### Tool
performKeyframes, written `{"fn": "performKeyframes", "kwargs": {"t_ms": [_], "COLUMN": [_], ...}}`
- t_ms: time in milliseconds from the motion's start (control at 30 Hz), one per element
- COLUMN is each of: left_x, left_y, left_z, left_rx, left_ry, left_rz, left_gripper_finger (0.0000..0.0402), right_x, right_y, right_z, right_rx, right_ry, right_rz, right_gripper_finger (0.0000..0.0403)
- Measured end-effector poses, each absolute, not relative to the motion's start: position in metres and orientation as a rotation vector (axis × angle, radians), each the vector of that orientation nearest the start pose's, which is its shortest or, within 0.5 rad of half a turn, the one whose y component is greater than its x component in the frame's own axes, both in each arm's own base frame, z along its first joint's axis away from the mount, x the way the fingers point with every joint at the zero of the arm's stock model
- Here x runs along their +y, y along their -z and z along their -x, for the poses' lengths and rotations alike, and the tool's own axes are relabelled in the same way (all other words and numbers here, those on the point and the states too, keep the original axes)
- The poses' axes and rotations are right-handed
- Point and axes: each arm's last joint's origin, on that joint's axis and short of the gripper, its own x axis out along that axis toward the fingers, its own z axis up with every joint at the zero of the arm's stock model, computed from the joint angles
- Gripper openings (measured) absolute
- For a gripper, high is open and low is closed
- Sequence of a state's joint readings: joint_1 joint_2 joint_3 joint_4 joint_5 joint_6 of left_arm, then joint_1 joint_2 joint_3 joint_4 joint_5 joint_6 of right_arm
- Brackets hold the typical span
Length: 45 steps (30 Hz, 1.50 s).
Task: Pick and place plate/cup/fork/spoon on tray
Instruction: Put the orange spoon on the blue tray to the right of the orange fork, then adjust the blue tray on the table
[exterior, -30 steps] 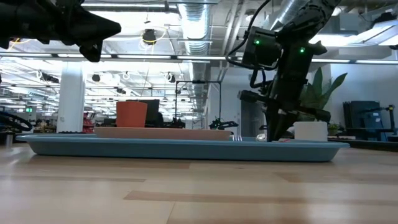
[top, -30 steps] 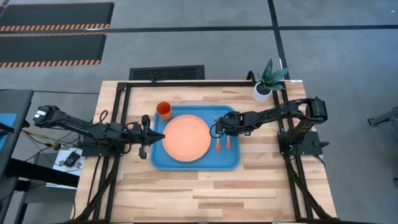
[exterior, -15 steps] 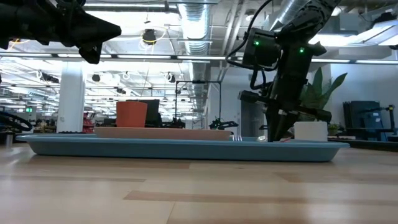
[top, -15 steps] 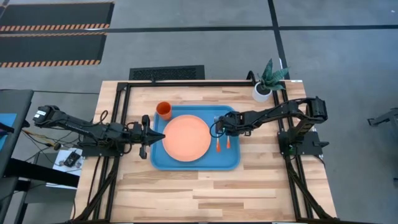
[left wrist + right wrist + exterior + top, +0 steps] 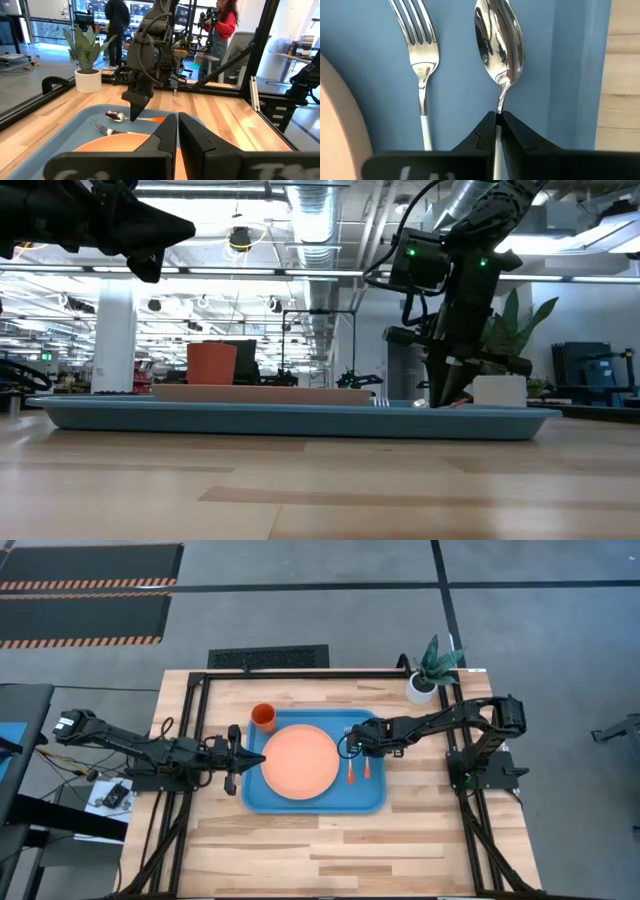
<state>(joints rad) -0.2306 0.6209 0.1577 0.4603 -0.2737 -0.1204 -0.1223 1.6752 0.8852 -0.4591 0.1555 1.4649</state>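
Note:
The blue tray (image 5: 300, 802) lies mid-table. On it are the salmon plate (image 5: 300, 761), the orange cup (image 5: 263, 718) at its far left corner, and, right of the plate, the fork (image 5: 422, 65) and the spoon (image 5: 499, 45) side by side, heads toward the far edge. My right gripper (image 5: 350, 748) is down at the spoon and slightly open around it. My left gripper (image 5: 240, 755) is shut and empty, level above the tray's left rim, pointing at the plate. My right gripper has the spoon's thin neck (image 5: 498, 107), just behind the bowl, between its two fingertips (image 5: 487, 125). The fingers come from above, pointing down, one on each side of the handle. The spoon lies flat on the tray floor beside the fork.
A white pot with a green plant (image 5: 421, 688) stands at the table's far right corner. Black frame rails (image 5: 200, 690) run along the table's left, far and right sides. Bare wood (image 5: 330, 850) lies near the front edge. People stand in the room beyond the table.

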Motion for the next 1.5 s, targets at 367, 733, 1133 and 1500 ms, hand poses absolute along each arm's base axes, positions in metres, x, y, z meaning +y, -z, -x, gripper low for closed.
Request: {"fn": "performKeyframes", "kwargs": {"t_ms": [367,733,1133,1500], "left_x": [-0.026,-0.026,-0.025,-0.028], "left_y": [-0.201,-0.2,-0.198,-0.196], "left_z": [-0.145,-0.145,-0.145,-0.145], "left_rx": [0.001,0.007,0.027,0.052], "left_ry": [-0.043,-0.043,-0.064,0.025], "left_rz": [0.127,0.125,0.112,0.106], "left_gripper_finger": [0.0006,0.0006,0.0006,0.0006], "right_x": [-0.04,-0.04,-0.04,-0.024], "right_y": [-0.143,-0.142,-0.153,-0.178], "right_z": [-0.289,-0.287,-0.286,-0.289], "right_rx": [0.85,0.865,0.91,0.795], "right_ry": [1.093,1.106,0.979,0.507], "right_rz": [-1.202,-1.149,-1.001,-0.52], "right_gripper_finger": [0.0067,0.0067,0.0058,0.0012]}}
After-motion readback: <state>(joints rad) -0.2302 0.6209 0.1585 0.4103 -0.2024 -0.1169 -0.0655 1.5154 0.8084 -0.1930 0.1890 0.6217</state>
